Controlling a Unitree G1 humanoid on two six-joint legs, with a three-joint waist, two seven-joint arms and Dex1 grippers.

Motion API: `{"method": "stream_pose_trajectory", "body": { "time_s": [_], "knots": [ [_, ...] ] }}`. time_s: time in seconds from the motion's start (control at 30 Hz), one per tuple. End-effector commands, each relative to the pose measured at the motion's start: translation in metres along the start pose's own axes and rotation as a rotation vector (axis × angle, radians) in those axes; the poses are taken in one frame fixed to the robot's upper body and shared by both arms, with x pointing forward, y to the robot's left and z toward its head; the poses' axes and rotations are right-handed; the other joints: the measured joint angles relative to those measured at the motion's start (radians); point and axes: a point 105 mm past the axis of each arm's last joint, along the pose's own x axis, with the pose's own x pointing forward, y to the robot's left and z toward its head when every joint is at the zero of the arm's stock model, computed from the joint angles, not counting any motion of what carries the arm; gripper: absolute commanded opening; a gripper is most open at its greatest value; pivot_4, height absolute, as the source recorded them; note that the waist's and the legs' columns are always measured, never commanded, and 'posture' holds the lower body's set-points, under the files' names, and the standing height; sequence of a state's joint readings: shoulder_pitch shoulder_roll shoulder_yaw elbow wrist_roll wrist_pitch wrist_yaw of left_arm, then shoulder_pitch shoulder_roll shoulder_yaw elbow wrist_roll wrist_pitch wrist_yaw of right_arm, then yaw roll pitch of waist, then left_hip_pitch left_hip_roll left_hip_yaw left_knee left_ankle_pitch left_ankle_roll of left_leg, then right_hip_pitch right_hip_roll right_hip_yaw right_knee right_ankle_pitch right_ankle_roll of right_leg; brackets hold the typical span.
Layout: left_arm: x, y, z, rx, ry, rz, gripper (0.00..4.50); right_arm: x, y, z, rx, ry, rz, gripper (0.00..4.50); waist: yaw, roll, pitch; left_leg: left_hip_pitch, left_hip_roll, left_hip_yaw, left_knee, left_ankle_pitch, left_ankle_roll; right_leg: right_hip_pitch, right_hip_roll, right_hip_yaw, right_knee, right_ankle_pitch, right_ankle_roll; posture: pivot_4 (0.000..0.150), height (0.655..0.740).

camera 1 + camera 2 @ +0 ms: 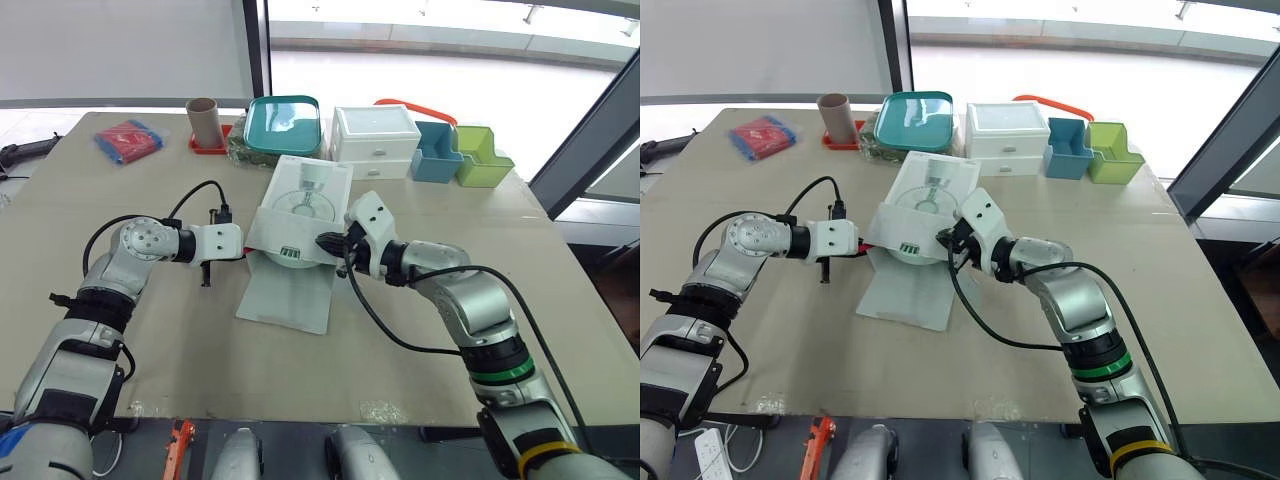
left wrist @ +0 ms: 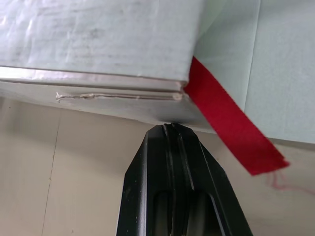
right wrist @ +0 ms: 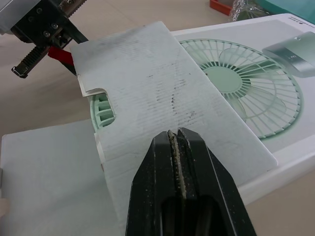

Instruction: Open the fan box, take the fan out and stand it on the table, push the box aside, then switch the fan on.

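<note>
Right wrist view: pinches the cardboard flap (image 3: 162, 93) with the right gripper (image 3: 177, 133) closed, above the fan (image 3: 102, 109) lying inside its box (image 1: 305, 190) at table centre. Braces the box's 9 o'clock side with the left gripper (image 2: 171, 130), fingers together. Risks tearing the flap or dragging the box if pulled hard.

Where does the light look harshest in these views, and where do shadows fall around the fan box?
Left eye view: the windows behind the table glare white. Left wrist view: the lower edge of the fan box sits in shade. Right wrist view: the box flap is bright, shading the fan beneath.
</note>
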State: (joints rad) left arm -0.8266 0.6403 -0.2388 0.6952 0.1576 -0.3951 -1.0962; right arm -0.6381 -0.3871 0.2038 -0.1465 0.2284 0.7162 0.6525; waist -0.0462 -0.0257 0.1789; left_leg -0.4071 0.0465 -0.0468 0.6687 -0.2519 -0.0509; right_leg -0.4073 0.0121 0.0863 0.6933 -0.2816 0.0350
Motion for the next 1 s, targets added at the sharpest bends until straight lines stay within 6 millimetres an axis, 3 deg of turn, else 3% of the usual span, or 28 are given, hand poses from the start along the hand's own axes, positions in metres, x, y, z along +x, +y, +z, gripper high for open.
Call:
{"method": "stream_pose_trajectory", "body": {
  "time_s": [0.03,0.27,0.83,1.0],
  "knots": [
    [-0.001,0.009,0.016,0.042,-0.064,0.042,0.00,0.001,0.005,-0.010,0.005,0.043,0.018,0.03,0.000,0.000,0.000,0.000,0.000,0.000,0.000,0.000,0.000,0.000,0.000,0.000,0.000,0.000,0.000,0.150,0.7400],
    [-0.018,0.016,0.026,0.073,-0.087,0.088,0.00,0.001,0.005,-0.012,0.007,0.047,0.015,0.03,-0.001,0.000,0.000,0.000,0.000,0.000,0.000,0.000,0.000,0.000,0.000,0.000,0.000,0.000,0.000,0.150,0.7400],
    [-0.051,-0.011,0.045,0.083,-0.049,0.161,0.00,0.006,0.006,-0.008,0.000,0.041,0.042,0.03,-0.001,0.000,0.000,0.000,0.001,0.000,0.000,0.000,0.000,0.000,0.000,0.000,0.000,0.000,0.000,0.150,0.7400],
    [-0.061,-0.009,0.048,0.086,-0.023,0.190,0.00,0.007,0.008,-0.009,-0.001,0.047,0.057,0.03,-0.001,0.000,0.000,0.000,0.001,0.000,0.000,0.000,0.000,0.000,0.000,0.000,0.000,0.000,0.000,0.150,0.7400]
  ]
}}
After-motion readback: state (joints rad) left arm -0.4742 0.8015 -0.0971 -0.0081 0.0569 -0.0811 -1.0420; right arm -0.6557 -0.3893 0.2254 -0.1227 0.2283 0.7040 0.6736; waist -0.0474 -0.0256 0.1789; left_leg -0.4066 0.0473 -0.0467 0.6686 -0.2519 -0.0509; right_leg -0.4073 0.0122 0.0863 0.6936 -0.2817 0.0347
